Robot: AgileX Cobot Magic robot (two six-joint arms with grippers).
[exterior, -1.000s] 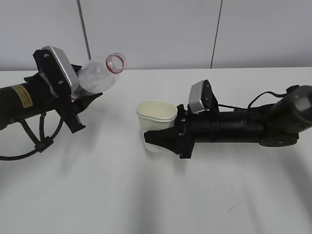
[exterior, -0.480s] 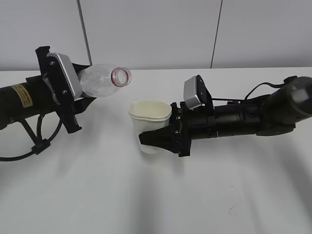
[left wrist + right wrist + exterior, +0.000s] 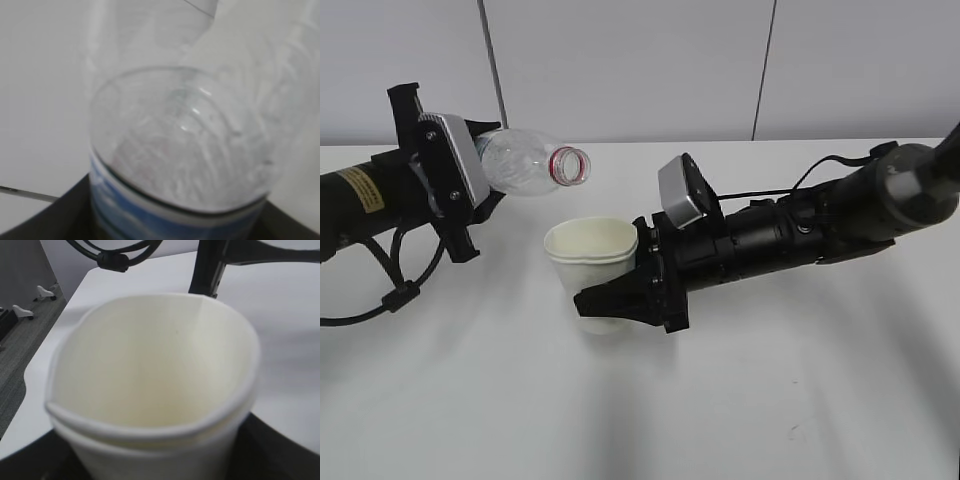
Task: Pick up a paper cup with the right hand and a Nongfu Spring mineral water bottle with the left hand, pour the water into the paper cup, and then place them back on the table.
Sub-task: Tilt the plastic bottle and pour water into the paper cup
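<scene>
My left gripper point(image 3: 470, 215) is shut on the clear Nongfu Spring bottle point(image 3: 525, 165), which lies tipped almost level with its red-ringed open mouth point(image 3: 570, 165) pointing right, above and just left of the cup. In the left wrist view the bottle point(image 3: 185, 150) fills the frame, and its label band looks blue and white there. My right gripper point(image 3: 620, 300) is shut on the off-white paper cup point(image 3: 592, 262), squeezing its rim oval and holding it upright above the table point(image 3: 640, 420). The right wrist view shows the cup point(image 3: 150, 370) with a cream, dry-looking inside. No water stream shows.
A black cable point(image 3: 400, 290) loops under the left arm. The right arm point(image 3: 800, 225) stretches across the table from the right. A grey-white wall point(image 3: 640, 60) stands behind the table's far edge. A faint dark mark point(image 3: 792, 432) lies on the tabletop at front right.
The left gripper has tipped the bottle further, its mouth dropping toward the cup. The right gripper has carried the cup left and forward, under the bottle's mouth.
</scene>
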